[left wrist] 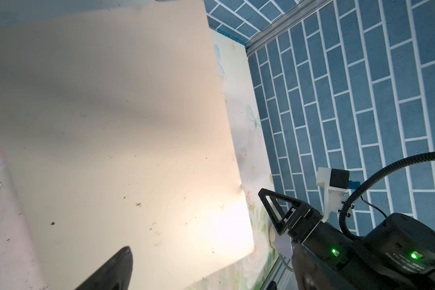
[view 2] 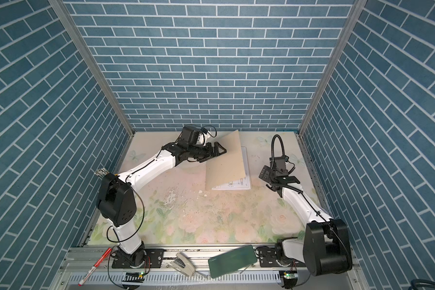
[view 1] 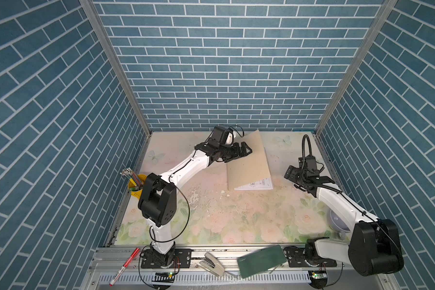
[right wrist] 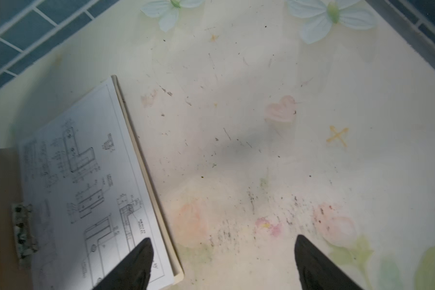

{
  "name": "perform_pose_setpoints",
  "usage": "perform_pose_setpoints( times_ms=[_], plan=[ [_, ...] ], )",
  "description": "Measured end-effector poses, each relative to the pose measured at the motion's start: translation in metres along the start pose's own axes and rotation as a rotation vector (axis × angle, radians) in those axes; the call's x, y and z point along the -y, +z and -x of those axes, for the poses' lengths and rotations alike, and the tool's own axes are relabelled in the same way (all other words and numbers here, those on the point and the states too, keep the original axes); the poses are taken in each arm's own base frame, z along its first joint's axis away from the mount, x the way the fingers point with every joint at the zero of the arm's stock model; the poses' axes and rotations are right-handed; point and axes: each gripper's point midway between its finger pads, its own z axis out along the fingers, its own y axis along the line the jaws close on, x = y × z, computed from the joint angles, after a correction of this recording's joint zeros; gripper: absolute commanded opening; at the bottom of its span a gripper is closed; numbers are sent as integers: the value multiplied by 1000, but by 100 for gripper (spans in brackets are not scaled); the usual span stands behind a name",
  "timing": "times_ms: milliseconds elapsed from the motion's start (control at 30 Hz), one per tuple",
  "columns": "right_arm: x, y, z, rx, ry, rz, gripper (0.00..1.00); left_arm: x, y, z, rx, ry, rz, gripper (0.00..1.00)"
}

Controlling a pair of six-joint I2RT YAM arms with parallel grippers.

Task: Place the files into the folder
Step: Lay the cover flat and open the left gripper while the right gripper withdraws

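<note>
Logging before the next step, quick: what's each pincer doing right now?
Left pincer: open, by the raised cover of the folder, not clamping it.
Right pincer: open, empty, above the table.

2 white arms — black joints, black cables, green lights.

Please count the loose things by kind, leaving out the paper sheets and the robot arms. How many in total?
Tan folder: 1
Yellow pencil cup: 1
Bowl: 1
Red marker: 1
Stapler: 1
Green case: 1
Total: 6
</note>
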Motion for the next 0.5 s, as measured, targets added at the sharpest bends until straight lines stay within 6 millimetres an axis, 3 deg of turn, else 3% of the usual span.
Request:
perform_pose_setpoints(
  times_ms=[233, 333, 500],
  plan=[
    [17, -9, 28, 115, -108, -72, 94, -17, 2, 11, 28, -16, 62, 100],
    [18, -14, 48, 194, -153, -75, 95, -42, -3, 18, 54, -32, 133, 100],
    [28, -9, 69, 309, -182, -82, 95, -98, -16, 14, 69, -57, 328, 100]
  ],
)
